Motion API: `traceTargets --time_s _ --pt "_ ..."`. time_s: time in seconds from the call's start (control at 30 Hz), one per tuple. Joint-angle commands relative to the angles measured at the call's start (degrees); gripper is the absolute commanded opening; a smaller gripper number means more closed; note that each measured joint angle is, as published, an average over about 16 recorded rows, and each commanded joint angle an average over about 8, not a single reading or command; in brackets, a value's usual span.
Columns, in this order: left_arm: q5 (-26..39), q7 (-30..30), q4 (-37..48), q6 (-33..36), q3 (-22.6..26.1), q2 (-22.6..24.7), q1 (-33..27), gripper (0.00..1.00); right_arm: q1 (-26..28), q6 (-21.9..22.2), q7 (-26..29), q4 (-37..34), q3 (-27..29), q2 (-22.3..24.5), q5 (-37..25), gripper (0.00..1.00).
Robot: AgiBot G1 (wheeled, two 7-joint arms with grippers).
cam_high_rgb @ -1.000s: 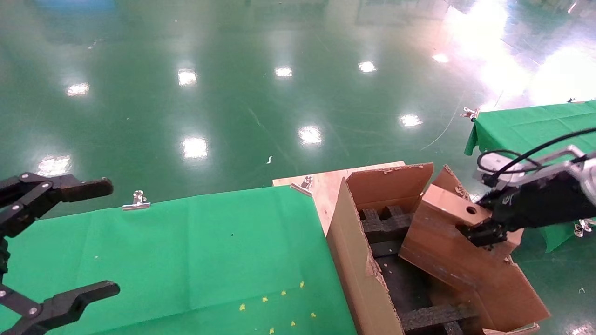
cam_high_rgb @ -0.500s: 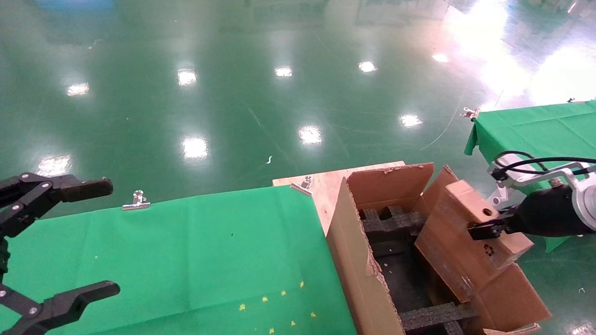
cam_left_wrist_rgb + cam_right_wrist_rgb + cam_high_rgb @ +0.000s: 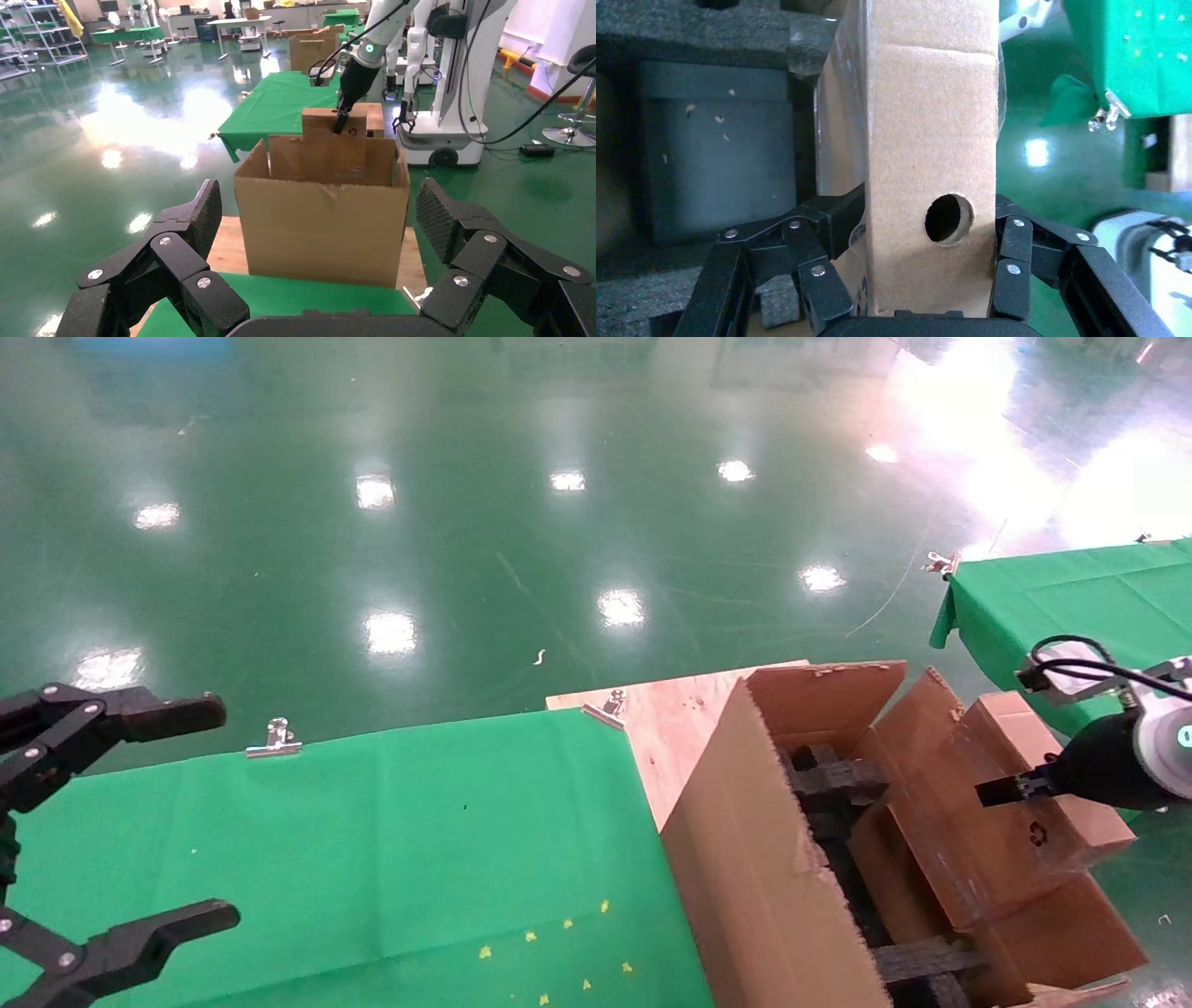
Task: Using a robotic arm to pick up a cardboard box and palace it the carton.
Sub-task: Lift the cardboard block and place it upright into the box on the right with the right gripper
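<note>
The matte black left hand [image 3: 121, 822] hangs spread wide over the green-cloth worktop [image 3: 372, 859]. Further right sits the big ragged-edged corrugated carton [image 3: 773, 887] with black foam inside. The right hand [image 3: 926, 260] pinches the small brown cardboard box [image 3: 1015, 822] with a round hole, tilted over the carton's right side.

black multi-link fingers [image 3: 828, 232] with silver screws; glossy white robotic arm [image 3: 383, 24], black cable.

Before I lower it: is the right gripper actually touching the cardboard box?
Touching. In the right wrist view the right gripper has its jaws pressed against both side faces of the cardboard box, level with the round hole, no gap showing.
</note>
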Motion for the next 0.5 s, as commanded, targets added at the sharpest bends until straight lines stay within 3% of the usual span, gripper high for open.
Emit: traceTargets --time_s 0.03,0.5 --pt "0.0 0.0 0.0 0.0 0.0 0.0 0.0 1.0 -0.3 -0.1 2.6 0.9 -0.2 -0.6 -1.5 0.0" --pt "0.0 0.0 0.0 0.0 0.0 0.0 0.0 1.0 -2.1 1.7 3.0 0.9 -0.7 -2.1 -0.2 0.0"
